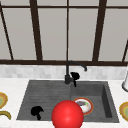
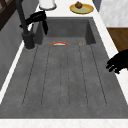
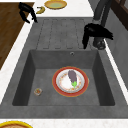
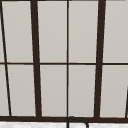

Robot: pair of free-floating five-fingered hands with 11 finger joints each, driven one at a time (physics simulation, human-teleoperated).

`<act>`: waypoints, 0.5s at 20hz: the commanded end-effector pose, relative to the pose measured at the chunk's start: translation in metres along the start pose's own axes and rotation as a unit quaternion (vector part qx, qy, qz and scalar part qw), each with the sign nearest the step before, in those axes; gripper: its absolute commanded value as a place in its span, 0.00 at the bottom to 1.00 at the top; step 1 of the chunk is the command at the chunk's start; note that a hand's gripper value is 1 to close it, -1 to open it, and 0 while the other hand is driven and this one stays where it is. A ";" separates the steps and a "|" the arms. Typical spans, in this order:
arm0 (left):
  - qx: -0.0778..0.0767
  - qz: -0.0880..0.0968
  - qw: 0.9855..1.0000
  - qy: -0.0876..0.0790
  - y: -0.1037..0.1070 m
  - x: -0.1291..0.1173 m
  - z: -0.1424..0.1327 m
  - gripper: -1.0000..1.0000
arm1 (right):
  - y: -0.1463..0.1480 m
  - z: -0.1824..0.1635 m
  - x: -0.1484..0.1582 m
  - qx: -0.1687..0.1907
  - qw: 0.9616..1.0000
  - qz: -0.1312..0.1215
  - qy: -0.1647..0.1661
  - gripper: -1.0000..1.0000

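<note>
My right hand [image 1: 74, 75] hovers just right of the black faucet [image 1: 67, 75] at the back of the sink, fingers relaxed and one hanging down; it shows again in the right side view [image 3: 97, 31] and the left side view [image 2: 37, 18], holding nothing. My left hand [image 1: 37, 111] floats over the front left corner of the drainboard [image 1: 42, 96], open and empty, and appears by the counter edge [image 2: 118, 62] [image 3: 27, 10]. In the basin [image 3: 45, 62] lies an orange-rimmed plate [image 3: 60, 87] with a purple eggplant [image 3: 72, 76]. A large red ball [image 1: 67, 115] covers the sink's front edge.
A small round item [image 3: 38, 91] lies on the basin floor. Yellow plates stand on the counter at left [image 1: 2, 100] and right [image 1: 124, 110], the right one carrying a brown item [image 2: 79, 4]. A banana [image 3: 40, 10] lies near the left plate. A white cylinder [image 1: 125, 83] stands at back right.
</note>
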 end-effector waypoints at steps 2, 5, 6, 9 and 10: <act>0.000 0.000 1.000 0.000 0.000 0.000 0.000 0.50 | 0.019 -0.033 -0.004 0.054 0.999 0.002 0.004 0.00; 0.000 0.000 1.000 0.000 0.000 0.000 0.000 0.50 | 0.020 -0.050 -0.006 0.069 0.997 0.030 0.010 0.00; 0.000 0.000 1.000 0.000 0.000 0.000 0.000 0.50 | 0.020 -0.056 -0.008 0.069 0.997 0.036 0.014 0.00; 0.000 0.000 1.000 0.000 0.000 0.000 0.000 0.50 | 0.022 -0.063 -0.023 0.059 0.998 0.038 0.001 0.00; 0.000 0.000 1.000 0.000 0.000 0.000 0.000 0.50 | 0.024 -0.062 -0.023 0.056 0.998 0.036 -0.001 0.00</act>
